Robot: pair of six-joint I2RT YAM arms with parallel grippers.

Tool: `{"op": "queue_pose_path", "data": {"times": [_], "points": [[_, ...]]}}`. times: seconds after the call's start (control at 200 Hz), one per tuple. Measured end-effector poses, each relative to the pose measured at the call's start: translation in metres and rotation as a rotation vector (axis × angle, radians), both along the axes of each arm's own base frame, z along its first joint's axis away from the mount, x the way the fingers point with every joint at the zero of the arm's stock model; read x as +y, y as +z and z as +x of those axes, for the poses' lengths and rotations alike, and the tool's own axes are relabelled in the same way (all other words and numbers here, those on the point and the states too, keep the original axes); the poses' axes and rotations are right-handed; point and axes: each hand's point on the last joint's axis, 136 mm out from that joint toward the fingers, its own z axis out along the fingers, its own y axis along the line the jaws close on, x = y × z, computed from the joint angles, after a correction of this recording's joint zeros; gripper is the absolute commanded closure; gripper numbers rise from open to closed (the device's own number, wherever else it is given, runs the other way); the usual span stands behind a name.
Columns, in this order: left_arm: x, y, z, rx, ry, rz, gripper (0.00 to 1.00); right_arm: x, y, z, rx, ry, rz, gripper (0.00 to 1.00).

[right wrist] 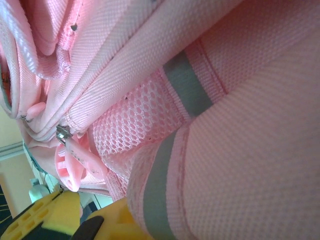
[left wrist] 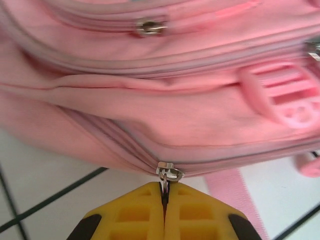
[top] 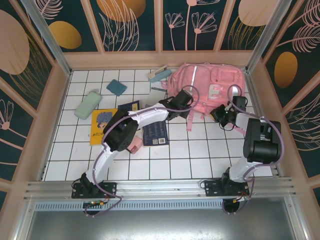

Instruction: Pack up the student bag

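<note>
Tiled table | we reckon student bag soft, floppy | left gripper pinches its zipper pull | right gripper closed, hold unclear

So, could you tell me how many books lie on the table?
3: yellow book leftmost, navy book just behind it, blue book beside the left arm; others may be hidden.

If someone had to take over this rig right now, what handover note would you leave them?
Left gripper: shut on the zipper pull at the student bag's lower edge.
Right gripper: shut, against the bag's fabric; whether it pinches any is unclear.
The bag lies flat at the far side of the table, and that zipper looks closed.
Done: pull grasped.
Left: unzip, then load the yellow book, dark blue book, green pencil case and other loose items.
</note>
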Motion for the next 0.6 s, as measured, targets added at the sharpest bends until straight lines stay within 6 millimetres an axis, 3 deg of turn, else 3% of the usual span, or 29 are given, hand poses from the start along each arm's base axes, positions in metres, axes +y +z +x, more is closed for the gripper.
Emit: {"op": "queue_pose_path", "data": {"times": [0.215, 0.385, 0.5, 0.6], "points": [[0.022, 0.002, 0.012, 0.007, 0.035, 0.004, 1.0, -0.002, 0.003, 0.001, -0.008, -0.003, 0.001, 1.0], [0.017, 0.012, -0.004, 0.061, -0.034, -0.06, 1.0, -0.01, 0.003, 0.003, -0.005, -0.024, -0.02, 1.0], [0.003, 0.02, -0.02, 0.084, -0.092, -0.099, 1.0, -0.022, 0.006, 0.013, -0.004, -0.055, -0.043, 1.0], [-0.013, 0.022, -0.035, 0.102, -0.127, -0.129, 1.0, -0.035, 0.008, 0.026, 0.0, -0.082, -0.077, 0.79]]}}
